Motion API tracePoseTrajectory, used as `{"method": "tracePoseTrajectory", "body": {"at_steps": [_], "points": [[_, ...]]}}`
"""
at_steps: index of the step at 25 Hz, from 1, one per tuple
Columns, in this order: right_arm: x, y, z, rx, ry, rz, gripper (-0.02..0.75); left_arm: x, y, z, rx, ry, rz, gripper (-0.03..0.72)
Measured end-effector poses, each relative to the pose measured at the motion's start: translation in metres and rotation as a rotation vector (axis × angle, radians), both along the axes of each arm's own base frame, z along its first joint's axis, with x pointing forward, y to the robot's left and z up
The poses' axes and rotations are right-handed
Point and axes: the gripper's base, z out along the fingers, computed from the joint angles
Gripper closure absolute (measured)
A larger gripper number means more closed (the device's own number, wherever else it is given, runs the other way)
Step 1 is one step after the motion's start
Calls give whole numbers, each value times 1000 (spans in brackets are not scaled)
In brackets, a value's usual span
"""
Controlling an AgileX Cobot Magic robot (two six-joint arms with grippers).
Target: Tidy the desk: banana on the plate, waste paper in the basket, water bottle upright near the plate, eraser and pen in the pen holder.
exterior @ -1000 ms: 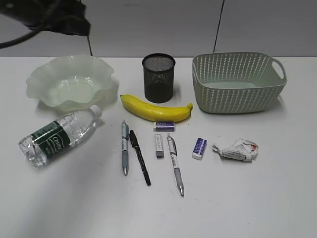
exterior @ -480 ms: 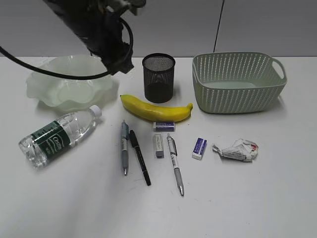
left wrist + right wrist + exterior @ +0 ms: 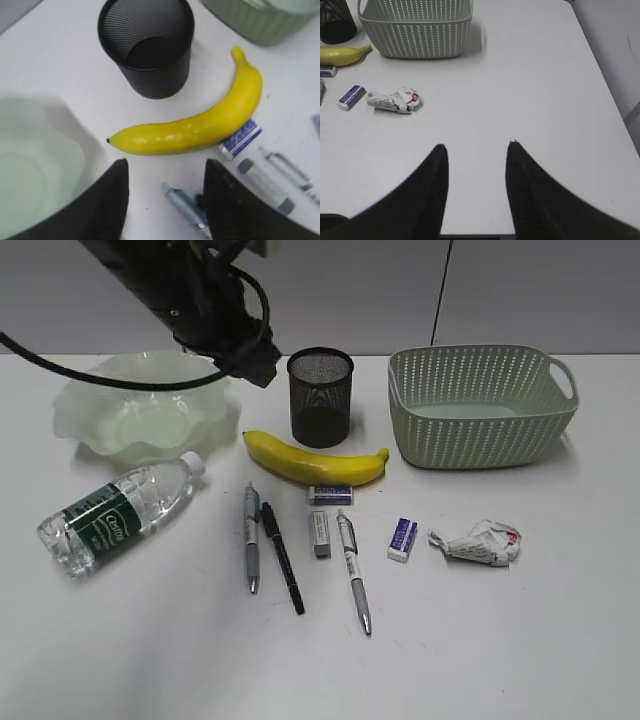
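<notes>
A yellow banana (image 3: pixel 315 462) lies in front of the black mesh pen holder (image 3: pixel 321 396); it also shows in the left wrist view (image 3: pixel 200 127). My left gripper (image 3: pixel 252 362) is open and empty, hovering above the table between the pale green wavy plate (image 3: pixel 140 405) and the holder, just behind the banana's left end. A water bottle (image 3: pixel 115 515) lies on its side. Pens (image 3: pixel 281 556) and erasers (image 3: pixel 402 539) lie in front of the banana. Crumpled paper (image 3: pixel 480 543) lies at the right. My right gripper (image 3: pixel 476 146) is open and empty over bare table.
A green perforated basket (image 3: pixel 483 405) stands at the back right, also in the right wrist view (image 3: pixel 415 27). The table's right edge (image 3: pixel 605 75) runs close to the right gripper. A black cable hangs from the left arm over the plate.
My left arm has swung in from the upper left and come down and right, from over the plate toward the pen holder and banana. Nothing on the table has moved.
</notes>
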Motion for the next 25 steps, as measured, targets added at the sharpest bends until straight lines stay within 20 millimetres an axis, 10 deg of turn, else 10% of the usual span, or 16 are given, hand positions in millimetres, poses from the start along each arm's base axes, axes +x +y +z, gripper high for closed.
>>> {"method": "tracePoseTrajectory", "body": {"at_steps": [9,25], "points": [[0,0,0,0,0,0,420,16,20,0,-414,256,546,303],[0,0,0,0,0,0,420,34,9,-86,-585,677,1028,204]]}}
